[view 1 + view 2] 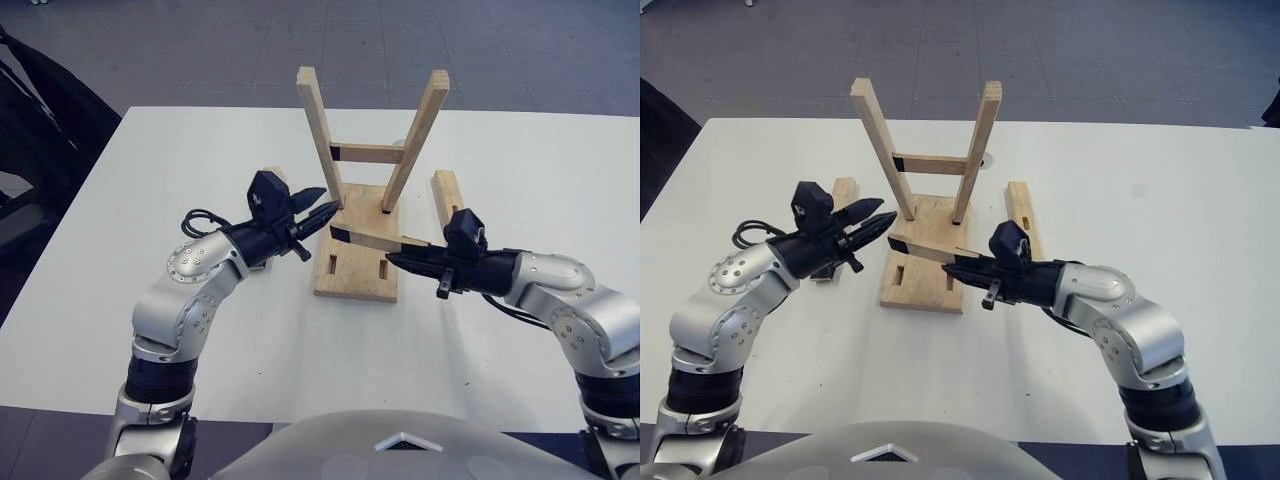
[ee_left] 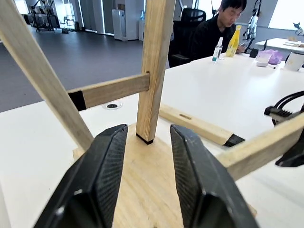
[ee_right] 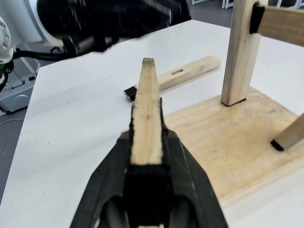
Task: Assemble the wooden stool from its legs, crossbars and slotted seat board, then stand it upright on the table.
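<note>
The slotted seat board (image 1: pixel 356 282) lies flat mid-table. Two legs (image 1: pixel 418 135) stand up out of it, leaning apart and joined by a crossbar (image 1: pixel 370 153). My left gripper (image 1: pixel 323 204) hovers open just left of the board, its fingers (image 2: pixel 108 161) pointing at the base of the nearer upright leg (image 2: pixel 154 71). My right gripper (image 1: pixel 404 260) is shut on a second crossbar (image 1: pixel 378 239), held low over the board's front half with its black-tipped end pointing left. In the right wrist view that crossbar (image 3: pixel 147 109) runs straight out from between the jaws.
One loose leg (image 1: pixel 447 196) lies on the table right of the board, another (image 1: pixel 843 191) left of it behind my left gripper. The white table (image 1: pixel 150 180) has free room on both sides and in front.
</note>
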